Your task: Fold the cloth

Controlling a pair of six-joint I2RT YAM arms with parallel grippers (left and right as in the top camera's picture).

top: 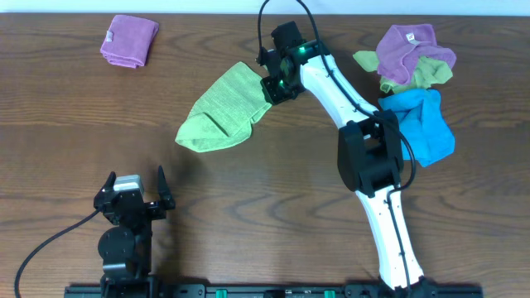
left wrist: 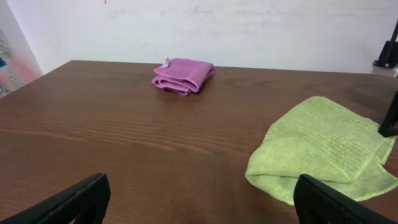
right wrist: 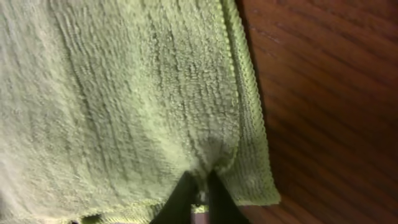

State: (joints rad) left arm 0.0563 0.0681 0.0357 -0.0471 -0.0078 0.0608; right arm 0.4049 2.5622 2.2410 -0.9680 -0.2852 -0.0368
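The lime-green cloth (top: 222, 109) lies rumpled and partly doubled over on the table, left of centre. It shows at the right in the left wrist view as the cloth (left wrist: 323, 146). My right gripper (top: 272, 91) sits at its right edge, shut on a pinch of the cloth (right wrist: 124, 93) near a corner; the two dark fingertips (right wrist: 183, 196) meet on the terry. My left gripper (top: 135, 192) stands open near the front left of the table, well short of the cloth, with only bare wood between its fingers (left wrist: 74, 202).
A folded purple cloth (top: 129, 40) lies at the back left, also seen as the purple cloth (left wrist: 184, 74). At the back right a heap holds a purple cloth (top: 411, 48), an olive-green cloth (top: 431, 74) and a bright blue cloth (top: 422, 124) beside the right arm.
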